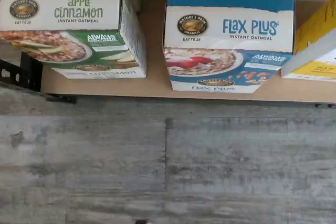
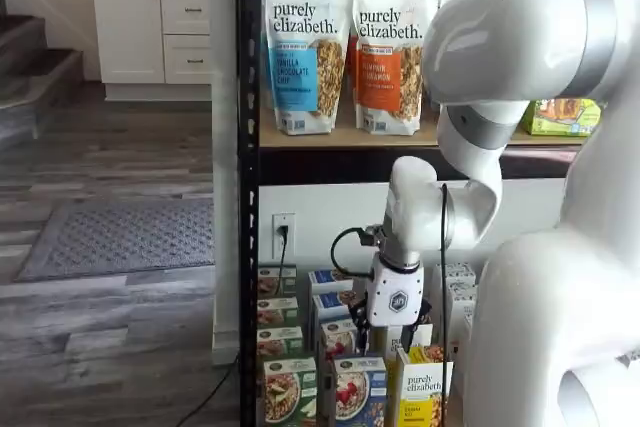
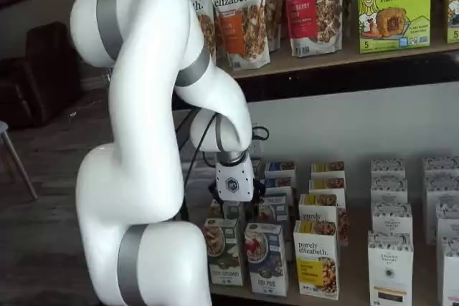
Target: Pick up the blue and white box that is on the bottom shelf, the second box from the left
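Claw (image 2: 397, 329) jaws spread, empty, hanging above blue and white box (image 2: 357, 392); light stiff cardboard, probably crushable; pinch the narrow sides near the top.

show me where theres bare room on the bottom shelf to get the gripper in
Wrist view: a bare strip of shelf board runs between the green apple cinnamon box and the blue flax plus box, plus a thin strip in front of both. Crowded: a yellow box crowds against the flax plus box, and more boxes stand behind.
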Controlling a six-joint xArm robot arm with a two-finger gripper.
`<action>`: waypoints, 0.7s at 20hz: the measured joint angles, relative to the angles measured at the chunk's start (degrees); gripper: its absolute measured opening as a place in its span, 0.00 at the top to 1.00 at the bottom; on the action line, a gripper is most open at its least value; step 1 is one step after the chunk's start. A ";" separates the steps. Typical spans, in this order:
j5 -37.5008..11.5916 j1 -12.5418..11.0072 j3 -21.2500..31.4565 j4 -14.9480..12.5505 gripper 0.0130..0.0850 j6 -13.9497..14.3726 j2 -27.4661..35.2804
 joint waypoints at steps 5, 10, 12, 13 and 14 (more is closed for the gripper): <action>-2.41 -0.30 -0.70 0.40 0.00 -0.81 2.50; -4.14 -0.43 -2.12 1.63 0.00 -2.18 5.59; -4.60 -0.39 -2.72 2.05 0.00 -2.56 6.68; -4.80 -0.37 -3.04 2.12 0.00 -2.64 7.20; -4.89 -0.37 -3.21 2.03 0.00 -2.56 7.47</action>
